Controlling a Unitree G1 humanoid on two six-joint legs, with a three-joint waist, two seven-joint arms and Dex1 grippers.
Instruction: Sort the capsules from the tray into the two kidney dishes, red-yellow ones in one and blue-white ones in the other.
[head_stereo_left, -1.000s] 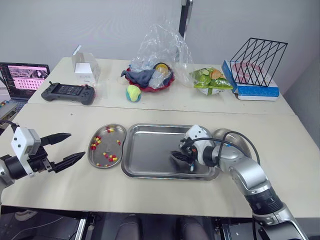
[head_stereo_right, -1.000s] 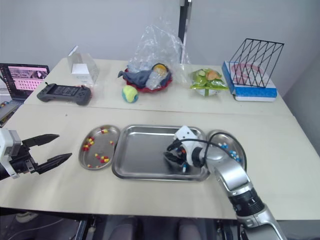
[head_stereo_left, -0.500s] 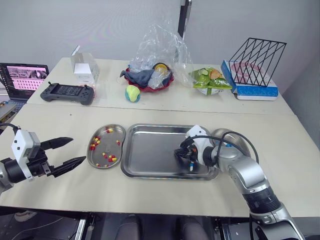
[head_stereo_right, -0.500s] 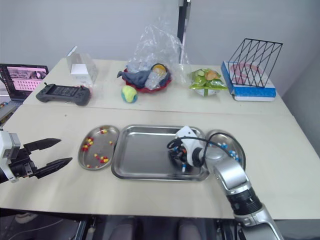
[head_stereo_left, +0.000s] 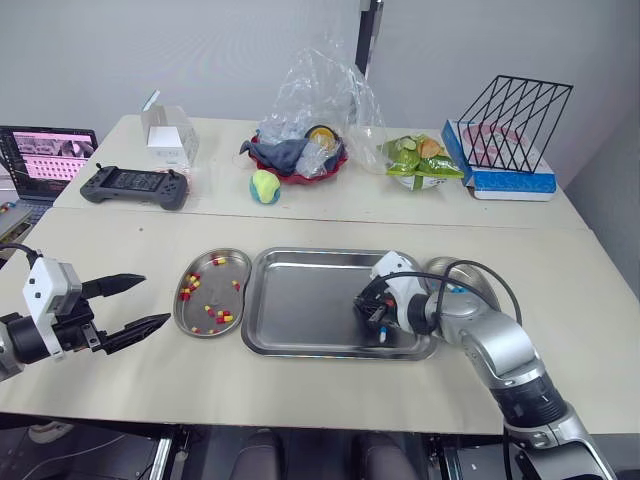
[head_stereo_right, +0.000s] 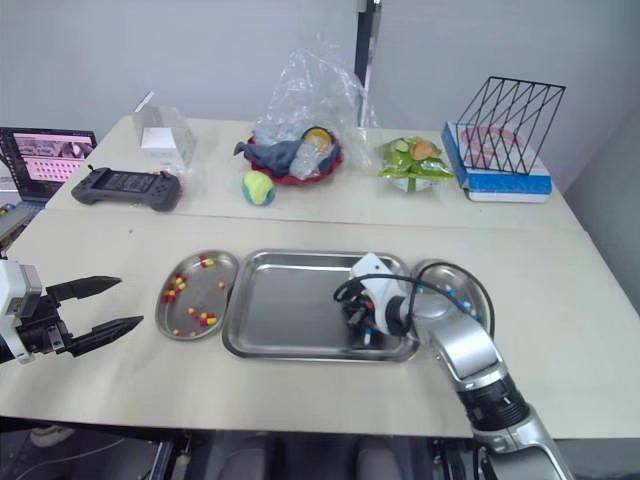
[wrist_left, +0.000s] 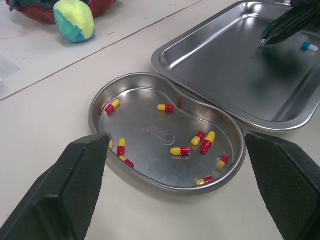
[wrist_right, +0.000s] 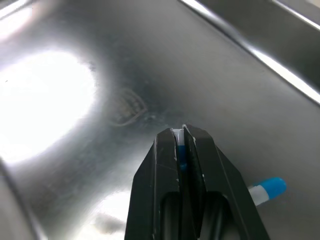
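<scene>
A steel tray (head_stereo_left: 300, 298) lies at the table's middle. My right gripper (head_stereo_left: 372, 313) rests low in its right part, shut on a blue-white capsule (wrist_right: 180, 151) that shows as a sliver between the fingertips. A second blue-white capsule (wrist_right: 265, 189) lies loose on the tray floor just beside the fingers. The kidney dish (head_stereo_left: 190, 318) left of the tray holds several red-yellow capsules (wrist_left: 181, 150). The kidney dish (head_stereo_left: 487, 284) right of the tray holds blue-white ones, partly hidden by my right arm. My left gripper (head_stereo_left: 152, 301) hovers open left of the left dish.
Along the back of the table stand a laptop (head_stereo_left: 45, 155), a game controller (head_stereo_left: 135, 186), a white box (head_stereo_left: 168, 140), a yellow-green ball (head_stereo_left: 265, 186), a red bowl under a plastic bag (head_stereo_left: 305, 150), a green packet (head_stereo_left: 425, 160) and a wire rack (head_stereo_left: 515, 125) on a blue box.
My right gripper's fingers have closed on a blue-white capsule in the tray. The left gripper stays open in about the same place.
</scene>
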